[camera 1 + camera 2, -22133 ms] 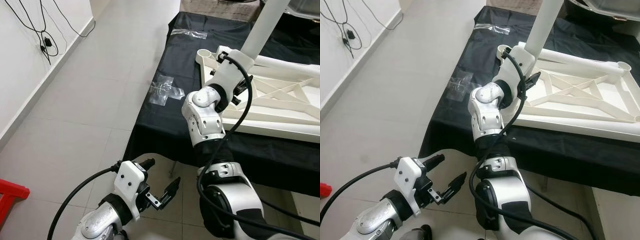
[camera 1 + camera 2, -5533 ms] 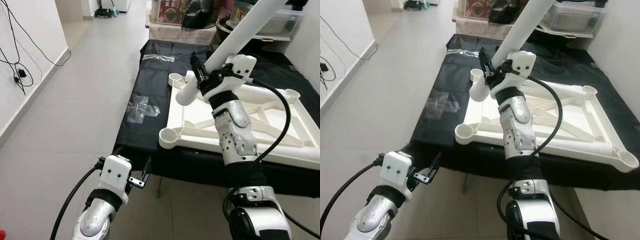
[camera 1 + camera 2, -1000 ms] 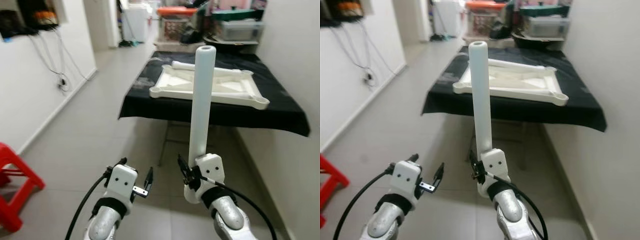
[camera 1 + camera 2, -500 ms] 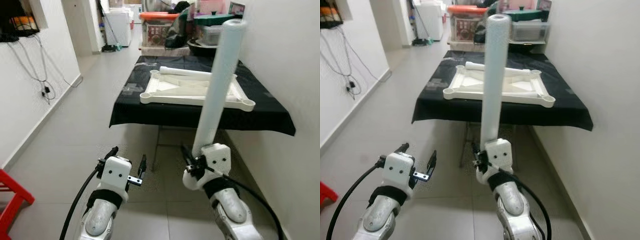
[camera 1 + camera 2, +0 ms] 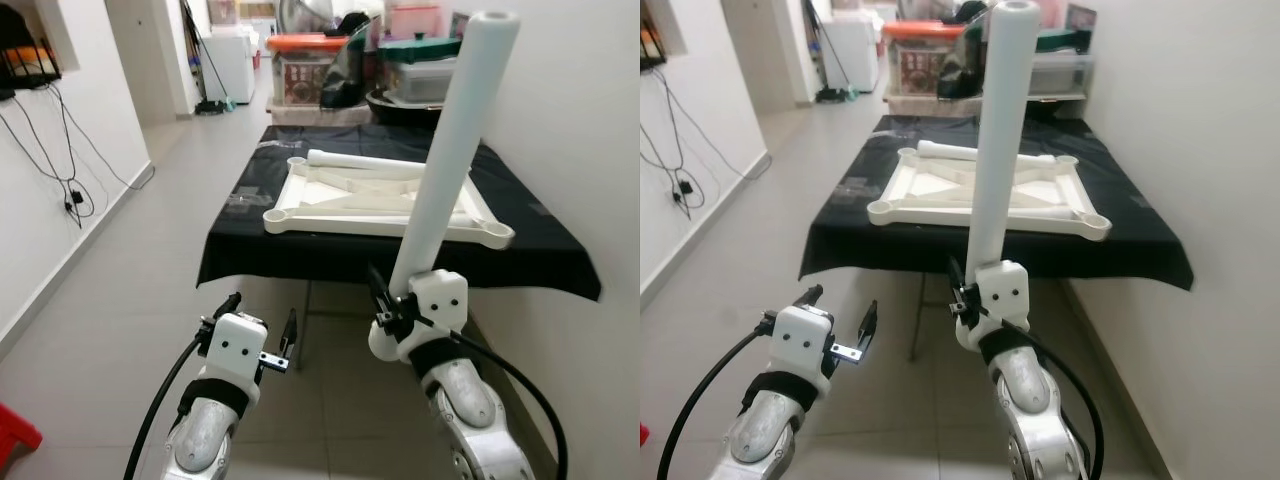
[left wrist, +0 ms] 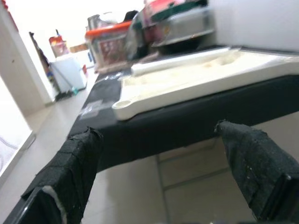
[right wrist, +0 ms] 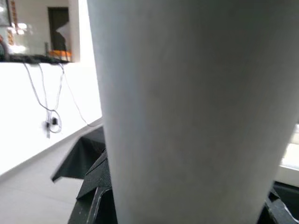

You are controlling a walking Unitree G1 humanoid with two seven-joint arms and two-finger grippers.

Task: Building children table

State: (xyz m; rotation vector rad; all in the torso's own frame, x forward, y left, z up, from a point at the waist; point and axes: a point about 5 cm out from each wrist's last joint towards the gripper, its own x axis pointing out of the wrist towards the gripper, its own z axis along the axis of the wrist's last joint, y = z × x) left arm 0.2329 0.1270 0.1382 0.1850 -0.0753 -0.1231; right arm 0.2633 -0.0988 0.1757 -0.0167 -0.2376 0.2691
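Closer now than half a second ago, the black-draped table (image 5: pixel 560 262) has grown in the head views as the robot walks toward it, and the leg in the right arm leans a little more toward the robot's right.

The right gripper (image 5: pixel 385 312) is clamped on the lower end of a white table leg (image 5: pixel 455 150), which stands tall and tilted in front of the robot. The left gripper (image 5: pixel 260 325) is held above table height, short of the table's near edge, with its two black fingers (image 6: pixel 70 168) spread wide and holding nothing.

On the table lies the white tabletop frame (image 5: pixel 330 215), upside down, its near side parallel to the table's near edge and set a little back from it. A second white leg (image 5: pixel 370 160) lies along the frame's far side.

The leg looks like a hollow plastic tube: light, stiff and smooth, so likely slippery between the fingers. Held at one end, its length gives it leverage to swing or twist in the grip. A hold nearer the middle would probably steady it.

Counted: two legs, one frame, with four round corner sockets, the near-left one (image 5: pixel 276 221) closest to the left gripper. Storage boxes (image 5: pixel 310 65) stand beyond the table's far edge.
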